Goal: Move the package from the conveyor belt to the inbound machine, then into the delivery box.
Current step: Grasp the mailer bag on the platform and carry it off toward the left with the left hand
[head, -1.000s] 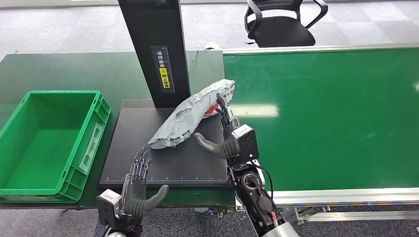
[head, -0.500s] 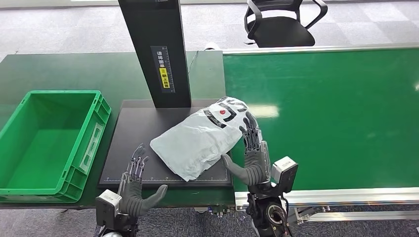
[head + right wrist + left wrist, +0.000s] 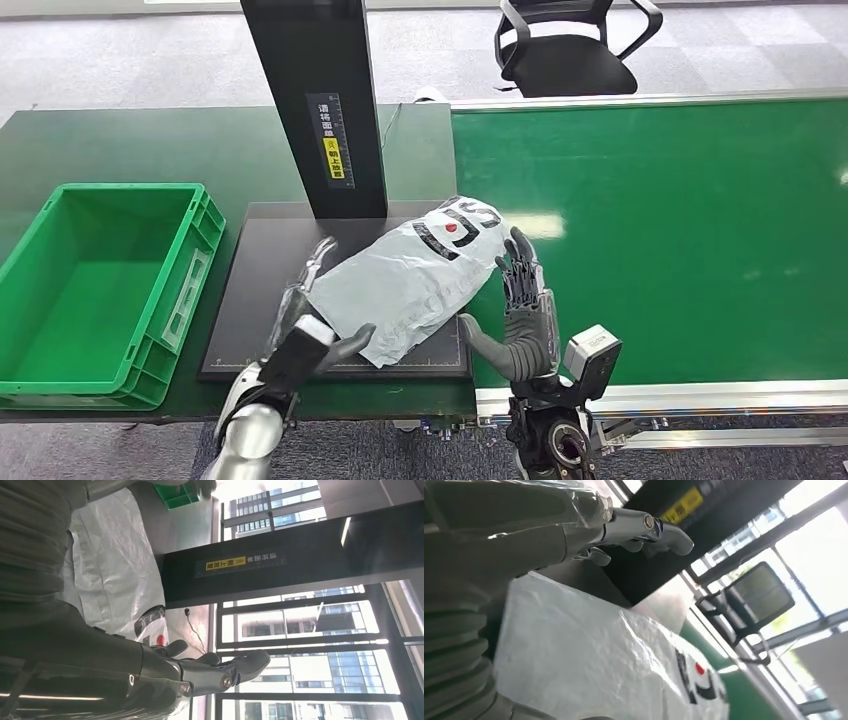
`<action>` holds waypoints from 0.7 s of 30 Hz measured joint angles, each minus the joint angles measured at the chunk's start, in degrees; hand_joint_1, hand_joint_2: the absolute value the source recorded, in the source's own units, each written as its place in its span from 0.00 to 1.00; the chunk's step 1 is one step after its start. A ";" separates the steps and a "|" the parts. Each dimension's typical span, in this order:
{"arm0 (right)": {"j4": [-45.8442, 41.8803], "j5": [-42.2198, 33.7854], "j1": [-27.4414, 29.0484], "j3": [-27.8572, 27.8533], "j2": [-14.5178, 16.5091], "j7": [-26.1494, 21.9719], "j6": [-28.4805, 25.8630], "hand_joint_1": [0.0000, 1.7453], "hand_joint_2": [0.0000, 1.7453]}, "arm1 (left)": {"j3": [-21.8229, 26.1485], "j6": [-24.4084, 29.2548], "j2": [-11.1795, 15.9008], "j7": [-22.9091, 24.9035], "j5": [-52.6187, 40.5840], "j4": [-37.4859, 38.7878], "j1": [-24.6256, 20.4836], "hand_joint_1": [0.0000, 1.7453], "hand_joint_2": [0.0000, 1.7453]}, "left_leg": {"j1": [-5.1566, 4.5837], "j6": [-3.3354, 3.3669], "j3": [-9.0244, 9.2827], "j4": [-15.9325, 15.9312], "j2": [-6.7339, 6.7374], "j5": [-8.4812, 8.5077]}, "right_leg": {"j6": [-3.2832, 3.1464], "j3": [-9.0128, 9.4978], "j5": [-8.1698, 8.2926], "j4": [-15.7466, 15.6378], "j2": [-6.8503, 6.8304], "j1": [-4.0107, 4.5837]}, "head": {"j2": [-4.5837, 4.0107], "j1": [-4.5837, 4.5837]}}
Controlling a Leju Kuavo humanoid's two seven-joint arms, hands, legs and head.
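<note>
Package (image 3: 415, 280) on inbound machine (image 3: 260, 300) — delivery box (image 3: 40, 300) left, conveyor belt (image 3: 680, 230) right.

chair (image 3: 570, 45) – top cut off | package (image 3: 410, 285) – beside left hand (image 3: 305, 335) fingers

crumpled grey plastic package (image 3: 415, 280), lying flat and diagonal on the black inbound machine platform (image 3: 260, 290)

In the lower left of the head view our left arm rises from the bottom edge, and our left hand (image 3: 312, 325) reaches up and forward, fingers extended, thumb spread toward the right. Lower centre-right, our right hand (image 3: 520, 310) stands upright, fingers straight and pointing up the frame, thumb jutting left, its wrist below it. In the wrist views the left hand's fingers (image 3: 644, 525) and the right hand's fingers (image 3: 220, 667) lie stretched out, uncurled.
</note>
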 joint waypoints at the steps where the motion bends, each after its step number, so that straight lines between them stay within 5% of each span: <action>1: 0.00 -0.02 -0.07 -0.05 0.12 0.02 0.14 0.00 1.00 | -1.10 1.25 0.13 0.78 -1.95 3.74 -2.72 0.00 1.00 | 0.00 0.00 0.01 0.00 0.00 0.01 | 0.00 0.02 0.02 0.00 0.00 0.00 | 0.00 -0.01; 11: 0.19 -1.06 -0.72 -0.75 0.35 0.22 0.71 0.00 1.00 | -7.68 3.11 -0.16 7.59 -10.23 34.61 -23.69 0.00 1.00 | 0.00 0.00 -0.04 0.00 0.02 0.02 | -0.01 -0.01 0.04 0.03 0.02 0.00 | 0.00 0.00; 21: 1.04 -1.68 -1.47 -1.22 0.34 0.22 0.73 0.00 1.00 | -10.71 -0.75 0.39 12.09 -13.69 46.33 -29.25 0.00 1.00 | 0.00 0.00 -0.07 0.00 0.01 0.01 | -0.01 0.01 0.04 0.03 0.01 0.00 | 0.00 0.01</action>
